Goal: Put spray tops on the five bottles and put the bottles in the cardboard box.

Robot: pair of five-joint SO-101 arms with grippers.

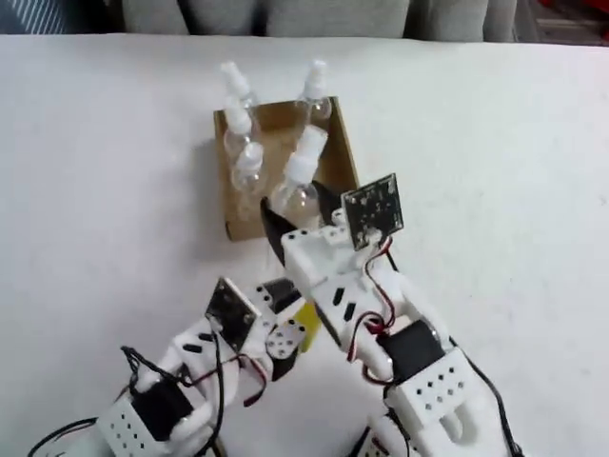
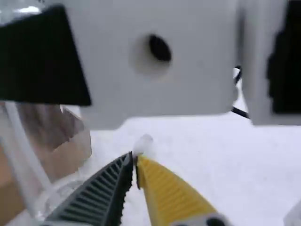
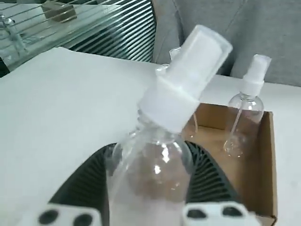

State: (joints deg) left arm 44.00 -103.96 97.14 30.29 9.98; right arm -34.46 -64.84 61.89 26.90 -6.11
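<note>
now the right gripper (image 1: 298,209) holds the fifth capped bottle (image 1: 303,167) over the cardboard box (image 1: 341,143); lowering it in seems next. left gripper (image 2: 134,160) closed, empty.

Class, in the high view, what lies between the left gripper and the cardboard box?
In the high view, the right gripper lies there, shut on a spray-topped bottle at the near edge of the cardboard box, ahead of the left gripper.
</note>
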